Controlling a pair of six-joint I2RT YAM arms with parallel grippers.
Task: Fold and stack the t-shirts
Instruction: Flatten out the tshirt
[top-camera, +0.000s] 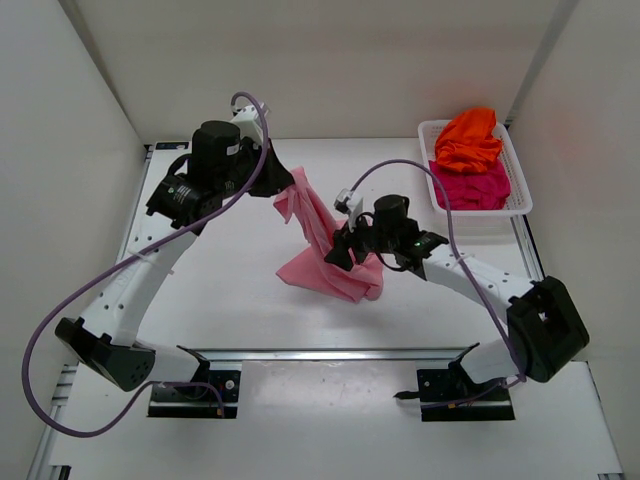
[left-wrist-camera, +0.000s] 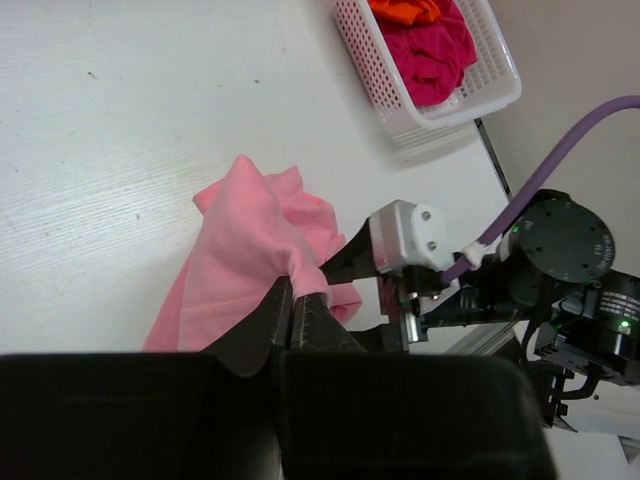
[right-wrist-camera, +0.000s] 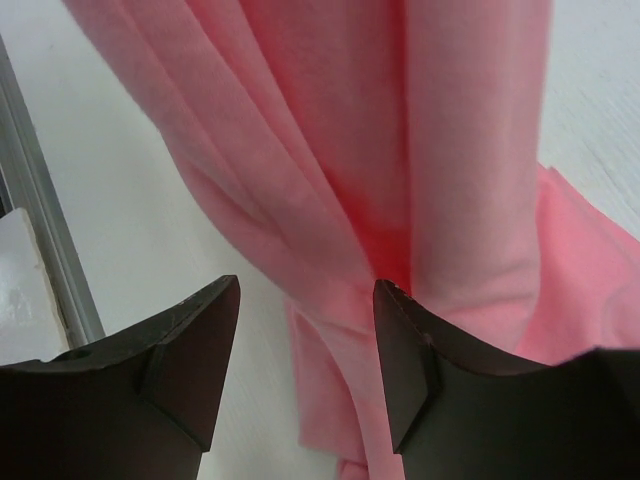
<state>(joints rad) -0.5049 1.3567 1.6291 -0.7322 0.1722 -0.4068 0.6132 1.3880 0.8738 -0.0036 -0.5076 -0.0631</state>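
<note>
The light pink t-shirt (top-camera: 322, 245) hangs from my left gripper (top-camera: 290, 188) at the table's middle, its lower part bunched on the table. The left wrist view shows the jaws shut on a fold of the pink shirt (left-wrist-camera: 250, 250), at my left gripper (left-wrist-camera: 293, 292). My right gripper (top-camera: 340, 252) is open right at the hanging cloth; its wrist view shows the pink folds (right-wrist-camera: 380, 150) just beyond and between the spread fingertips of my right gripper (right-wrist-camera: 307, 300). The orange t-shirt (top-camera: 468, 140) and the magenta t-shirt (top-camera: 472, 186) lie in the basket.
The white mesh basket (top-camera: 522, 190) stands at the back right, also seen in the left wrist view (left-wrist-camera: 400, 110). White walls enclose the table on three sides. A metal rail runs along the near edge.
</note>
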